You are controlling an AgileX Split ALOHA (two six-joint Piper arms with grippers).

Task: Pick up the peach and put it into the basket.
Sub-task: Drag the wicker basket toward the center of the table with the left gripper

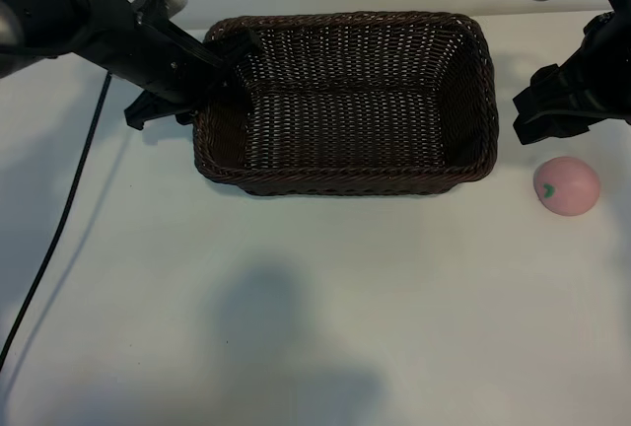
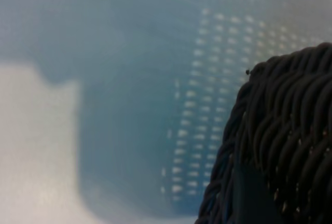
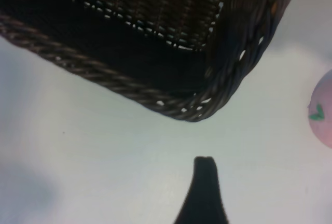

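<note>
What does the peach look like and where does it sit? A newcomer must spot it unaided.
Start at the big dark brown wicker basket in the middle of the white table. Look just past its right end, below the right arm: the peach lies alone on the tabletop. It is the only small, smooth, pale pink ball, with a green leaf mark.

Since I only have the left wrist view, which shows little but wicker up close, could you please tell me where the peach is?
Observer: The peach lies on the table, outside the basket, off its right end.
Operator: Thank you. Is anything holding it?
Observer: No. The right gripper hangs open and empty beside it, not touching it.
Operator: And where does my left gripper sit on the basket?
Observer: The left gripper is at the rim of the basket's left corner, on the arms' side.
</note>
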